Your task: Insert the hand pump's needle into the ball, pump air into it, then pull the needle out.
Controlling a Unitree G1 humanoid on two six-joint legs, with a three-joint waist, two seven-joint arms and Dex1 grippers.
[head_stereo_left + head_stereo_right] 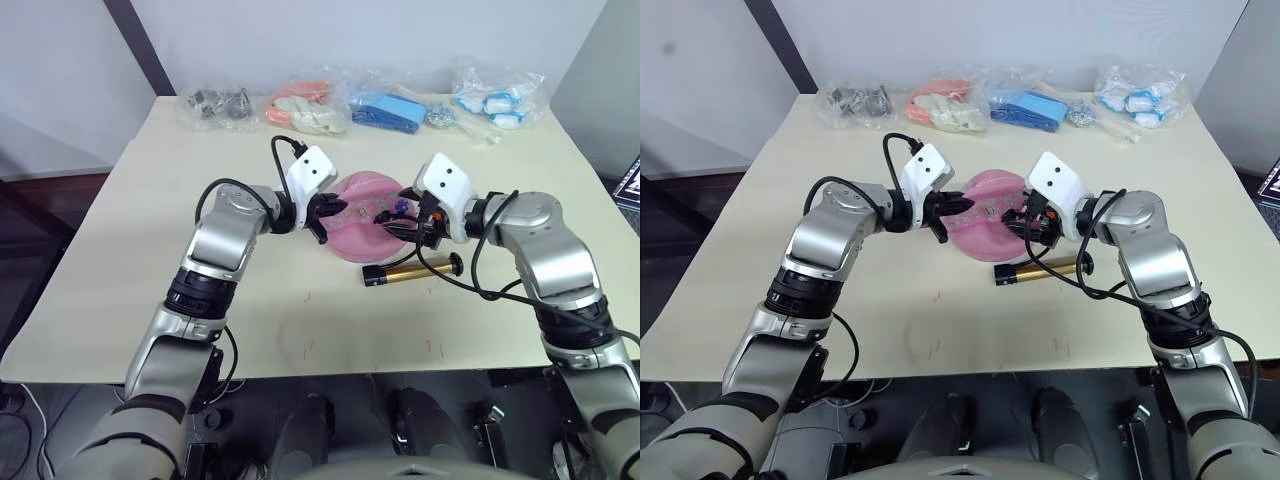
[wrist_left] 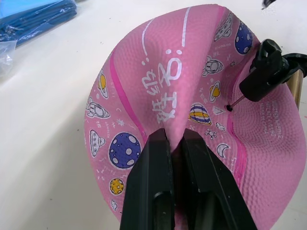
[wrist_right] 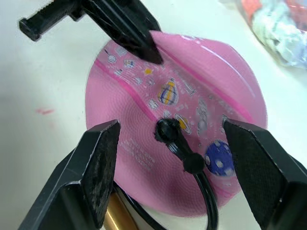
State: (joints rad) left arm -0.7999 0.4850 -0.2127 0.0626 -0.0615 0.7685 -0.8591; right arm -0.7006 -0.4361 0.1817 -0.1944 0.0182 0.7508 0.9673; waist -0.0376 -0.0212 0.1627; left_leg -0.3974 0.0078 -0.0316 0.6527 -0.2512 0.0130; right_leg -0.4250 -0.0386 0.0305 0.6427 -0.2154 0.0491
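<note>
Pinching a raised fold of the ball, the left pincer has its fingers clamped together on the pink rubber, holding it up above the bench. Opposite, the right pincer stands wide apart, holding nothing, with the needle and its black fitting between its fingers. The needle tip sits at the black valve dot, seemingly just entering. The ball looks saggy and creased, so I judge insertion barely done, pumping and withdrawal left. The hand pump lies on the bench, handle untouched.
</note>
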